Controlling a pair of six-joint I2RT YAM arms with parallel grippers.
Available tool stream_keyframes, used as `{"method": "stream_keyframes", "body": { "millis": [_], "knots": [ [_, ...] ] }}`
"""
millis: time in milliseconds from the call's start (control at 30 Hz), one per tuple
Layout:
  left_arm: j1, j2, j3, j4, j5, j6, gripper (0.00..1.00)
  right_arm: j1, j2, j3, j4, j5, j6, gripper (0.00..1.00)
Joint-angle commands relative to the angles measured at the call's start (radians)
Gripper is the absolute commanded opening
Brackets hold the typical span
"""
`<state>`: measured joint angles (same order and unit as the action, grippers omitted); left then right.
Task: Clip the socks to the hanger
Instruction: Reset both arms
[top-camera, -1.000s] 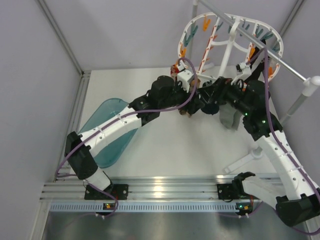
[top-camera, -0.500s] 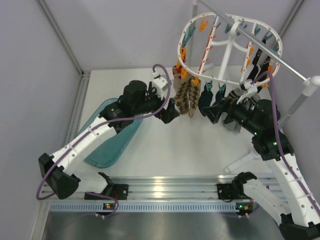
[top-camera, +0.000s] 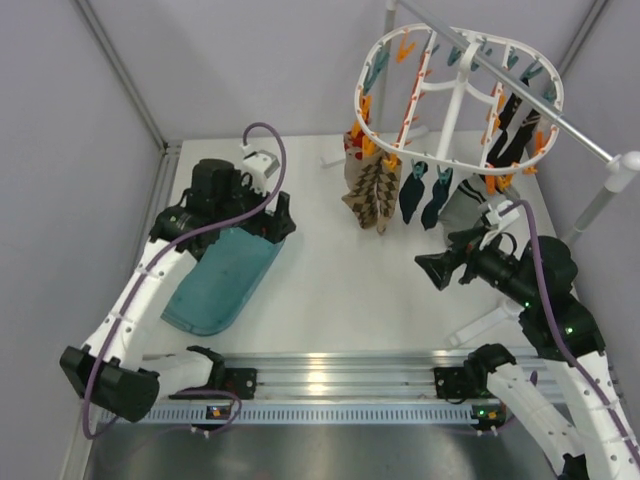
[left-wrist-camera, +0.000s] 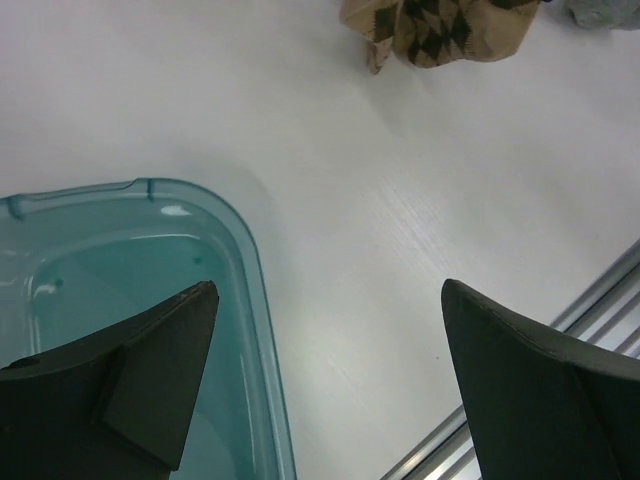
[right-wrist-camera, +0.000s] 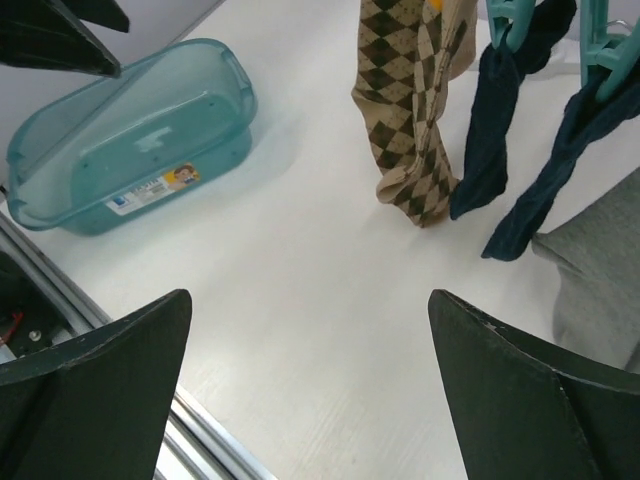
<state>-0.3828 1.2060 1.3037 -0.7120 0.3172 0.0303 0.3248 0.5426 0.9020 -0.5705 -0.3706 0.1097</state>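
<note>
Socks (top-camera: 372, 190) hang clipped under the near rim of the hanger (top-camera: 357, 95). One may slip if its pegs (right-wrist-camera: 512, 18) bite poorly, though their hold is hard to judge from here. The left gripper (top-camera: 280, 222) hovers over the teal tub (top-camera: 220, 285) and the right gripper (top-camera: 432, 270) faces the socks, both spread wide and empty.

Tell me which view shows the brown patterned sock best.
Right wrist: the brown patterned sock hangs close and sharp, nearly whole. Top external shows it small under the hanger; left wrist catches only its lower end at the frame's top edge.
</note>
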Motion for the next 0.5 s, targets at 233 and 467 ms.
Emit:
{"method": "stream_keyframes", "body": {
  "millis": [233, 467],
  "knots": [
    [0.137, -0.312, -0.225, -0.02, -0.061, 0.04, 0.98, -0.058, -0.118, -0.023, -0.045, 0.064, -0.099, 1.0],
    [0.14, -0.372, -0.277, -0.004, -0.122, 0.023, 0.98, -0.104, -0.136, -0.041, -0.028, 0.044, -0.079, 1.0]
  ]
}}
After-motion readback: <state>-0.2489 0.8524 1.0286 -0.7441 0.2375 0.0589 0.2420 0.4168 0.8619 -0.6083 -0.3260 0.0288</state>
